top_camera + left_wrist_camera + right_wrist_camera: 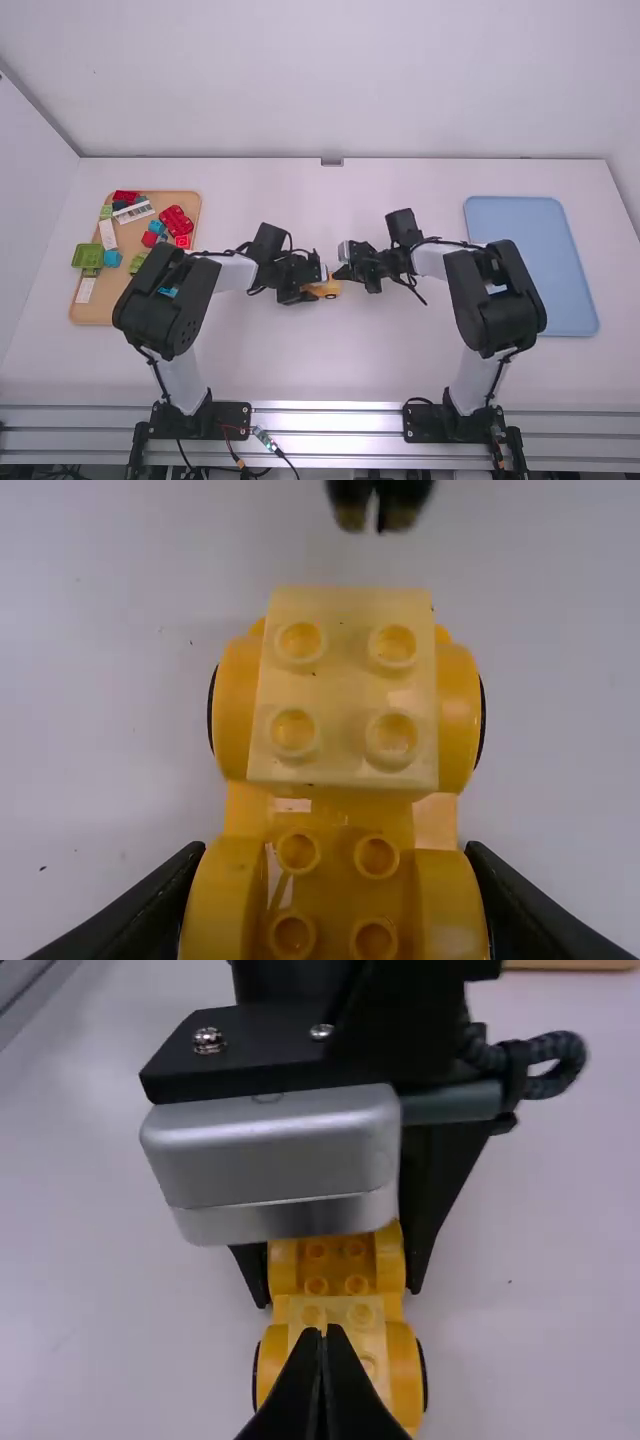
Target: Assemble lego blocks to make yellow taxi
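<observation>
And no text legible here: the white label [134, 212] on the wooden tray [93, 312] bears marks too small to read.

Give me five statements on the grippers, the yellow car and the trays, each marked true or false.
1. The left gripper grips the yellow car from both sides. True.
2. The right gripper has its fingers spread wide. False: they are closed together.
3. The pale yellow block on the car has four studs on top. True.
4. The blue tray holds the red blocks. False: they lie on the wooden tray.
5. The car has no wheels. False: black-edged wheels show.
</observation>
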Motion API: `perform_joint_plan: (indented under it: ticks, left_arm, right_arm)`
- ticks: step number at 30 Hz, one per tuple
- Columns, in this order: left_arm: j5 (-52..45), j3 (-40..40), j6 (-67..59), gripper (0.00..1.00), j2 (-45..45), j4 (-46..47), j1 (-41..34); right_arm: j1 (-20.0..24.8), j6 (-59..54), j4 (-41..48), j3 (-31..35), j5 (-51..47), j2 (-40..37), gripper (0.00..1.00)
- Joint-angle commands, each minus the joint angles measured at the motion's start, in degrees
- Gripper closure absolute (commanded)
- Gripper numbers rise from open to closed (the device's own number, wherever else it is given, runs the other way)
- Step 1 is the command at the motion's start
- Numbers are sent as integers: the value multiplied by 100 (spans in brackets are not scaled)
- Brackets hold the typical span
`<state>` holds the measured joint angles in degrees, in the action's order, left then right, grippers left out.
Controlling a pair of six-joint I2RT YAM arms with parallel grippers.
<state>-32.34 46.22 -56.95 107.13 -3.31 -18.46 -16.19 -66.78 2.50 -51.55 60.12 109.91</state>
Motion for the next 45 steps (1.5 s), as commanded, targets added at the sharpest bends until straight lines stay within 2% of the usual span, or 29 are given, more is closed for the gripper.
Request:
perform_joint_plan:
  ticks: [1, 9, 17, 23, 29, 36, 45]
  left_arm:
    - [485, -118, -124, 98, 160, 86, -37]
    - [485, -118, -124, 98, 160, 86, -35]
    - [485, -118, -124, 98, 160, 88, -35]
    - [485, -118, -124, 98, 160, 88, -24]
    - [487, -118, -124, 98, 160, 88, -24]
    - [487, -118, -122, 98, 160, 75, -7]
    - [485, -118, -122, 99, 160, 68, -7]
  right_arm:
    - [28, 175, -225, 208, 299, -127, 100]
    - [-107, 1182, -1589, 756, 55, -127, 100]
    - [-118, 1397, -1777, 811, -208, -68, 100]
    - [-214, 1556, -1652, 422, -317, 365, 100]
    - [-221, 1292, -1102, 98, -297, 612, 100]
    - [-227, 822, -468, 61, -299, 666, 100]
    - [-584, 1093, -485, 61, -667, 669, 100]
